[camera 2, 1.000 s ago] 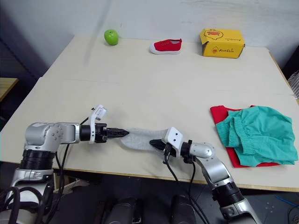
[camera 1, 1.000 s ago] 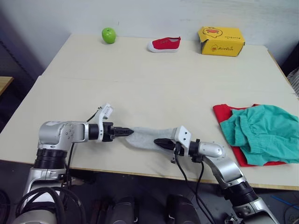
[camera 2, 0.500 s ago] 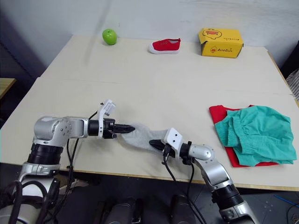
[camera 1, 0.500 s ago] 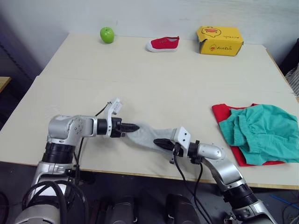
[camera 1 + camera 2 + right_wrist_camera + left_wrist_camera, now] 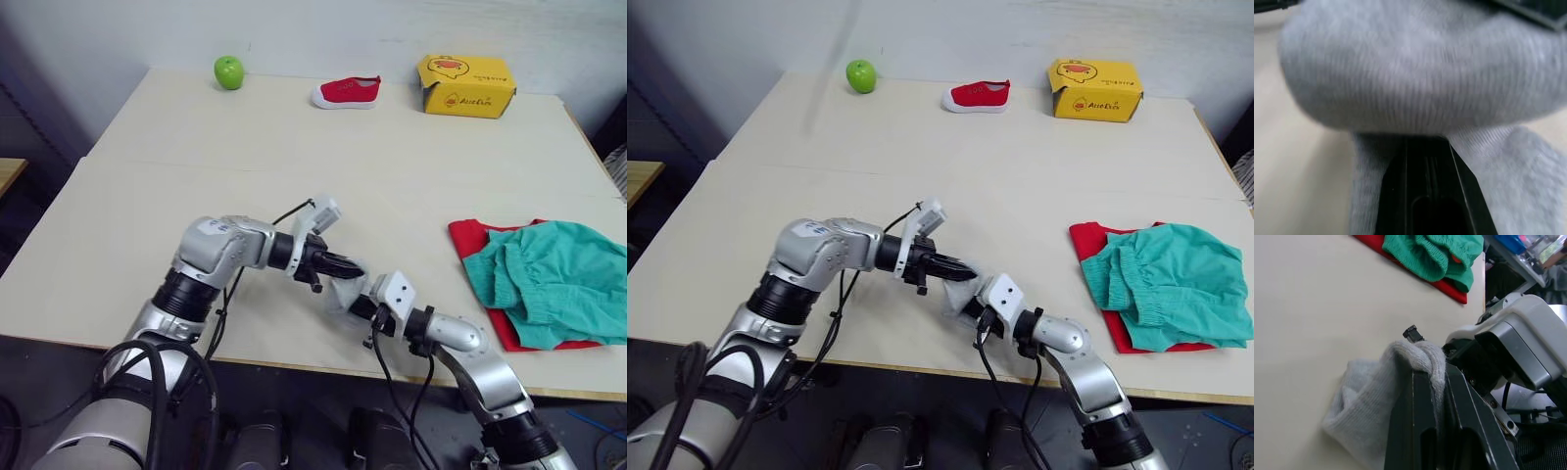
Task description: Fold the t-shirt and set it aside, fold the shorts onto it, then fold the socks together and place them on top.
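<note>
The light grey socks (image 5: 338, 290) lie near the table's front edge, doubled over into a small bundle. My left gripper (image 5: 351, 264) is shut on one end of them and holds it over the other end, which my right gripper (image 5: 355, 304) is shut on. The two grippers nearly touch. In the left wrist view the socks (image 5: 1400, 377) drape over my black fingers (image 5: 1425, 431). In the right wrist view the sock cloth (image 5: 1415, 73) bulges above that gripper's fingers (image 5: 1425, 191). At the right, the teal shorts (image 5: 554, 279) sit crumpled on the folded red t-shirt (image 5: 468, 238).
A green apple (image 5: 228, 71), a small red shoe (image 5: 346, 92) and a yellow box (image 5: 464, 85) stand along the table's far edge. The cream table (image 5: 294, 166) stretches wide between them and the socks. The front edge runs just below my grippers.
My left gripper has swung right with its end of the socks, from stretched out flat to folded over the right gripper's end. The right gripper has barely moved.
</note>
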Controlling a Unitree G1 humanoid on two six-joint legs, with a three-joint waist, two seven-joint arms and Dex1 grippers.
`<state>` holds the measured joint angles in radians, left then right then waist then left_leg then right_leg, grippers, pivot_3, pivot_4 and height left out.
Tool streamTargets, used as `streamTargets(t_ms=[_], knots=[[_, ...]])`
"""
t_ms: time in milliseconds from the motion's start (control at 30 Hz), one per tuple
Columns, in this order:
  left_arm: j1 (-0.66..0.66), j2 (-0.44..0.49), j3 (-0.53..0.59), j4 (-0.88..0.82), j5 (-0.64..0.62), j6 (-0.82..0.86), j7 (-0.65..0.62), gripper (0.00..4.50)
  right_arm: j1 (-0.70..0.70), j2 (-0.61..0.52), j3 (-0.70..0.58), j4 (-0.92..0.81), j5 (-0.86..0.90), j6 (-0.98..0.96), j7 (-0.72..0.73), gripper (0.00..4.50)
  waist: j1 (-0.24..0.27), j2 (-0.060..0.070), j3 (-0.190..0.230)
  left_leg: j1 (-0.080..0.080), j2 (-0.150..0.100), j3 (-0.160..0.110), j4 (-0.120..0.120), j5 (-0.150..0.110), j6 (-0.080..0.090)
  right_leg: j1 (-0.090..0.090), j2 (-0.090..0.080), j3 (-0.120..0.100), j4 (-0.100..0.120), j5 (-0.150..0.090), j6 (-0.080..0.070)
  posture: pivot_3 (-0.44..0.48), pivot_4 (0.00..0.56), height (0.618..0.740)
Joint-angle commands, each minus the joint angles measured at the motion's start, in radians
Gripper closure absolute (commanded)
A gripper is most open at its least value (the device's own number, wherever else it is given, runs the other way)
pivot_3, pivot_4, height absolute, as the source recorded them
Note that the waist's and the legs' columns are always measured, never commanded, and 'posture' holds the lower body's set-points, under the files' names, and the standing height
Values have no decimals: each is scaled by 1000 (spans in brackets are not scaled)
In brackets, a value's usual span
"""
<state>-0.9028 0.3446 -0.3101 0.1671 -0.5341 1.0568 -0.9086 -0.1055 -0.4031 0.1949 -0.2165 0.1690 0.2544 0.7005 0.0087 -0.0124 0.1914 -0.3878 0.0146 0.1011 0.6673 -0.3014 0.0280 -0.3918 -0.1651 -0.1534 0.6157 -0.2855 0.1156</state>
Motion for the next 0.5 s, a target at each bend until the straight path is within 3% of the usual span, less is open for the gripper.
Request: streamTargets(t_ms=[33, 267, 300, 500], knots=[[19, -22, -41, 22, 55, -123, -47, 4487, 77, -22, -35, -49, -3, 69, -48, 4500, 1, 0, 0, 0, 0, 0, 0, 0, 0, 0, 0, 0, 0, 0, 0, 0, 150, 740], [103, -79, -80, 100, 168, -449, -133, 4487, 190, -17, -88, -176, 39, 92, -90, 4500, 15, 0, 0, -1, 0, 0, 0, -1, 1, 0, 0, -1, -5, 0, 0, 0, 150, 740], [110, -82, -83, 112, 185, -487, -143, 3946, 203, -17, -97, -190, 45, 94, -95, 4500, 17, 0, 0, -1, 0, 0, 0, -1, 1, 0, 0, -1, -5, 0, 0, 0, 150, 740], [146, -137, -18, 172, 167, -667, -233, 2047, 301, -52, -183, -266, 73, 109, -105, 4500, 17, 0, 0, -2, 0, -1, 0, -2, 2, 0, 0, -2, -5, 0, 0, 0, 150, 740]])
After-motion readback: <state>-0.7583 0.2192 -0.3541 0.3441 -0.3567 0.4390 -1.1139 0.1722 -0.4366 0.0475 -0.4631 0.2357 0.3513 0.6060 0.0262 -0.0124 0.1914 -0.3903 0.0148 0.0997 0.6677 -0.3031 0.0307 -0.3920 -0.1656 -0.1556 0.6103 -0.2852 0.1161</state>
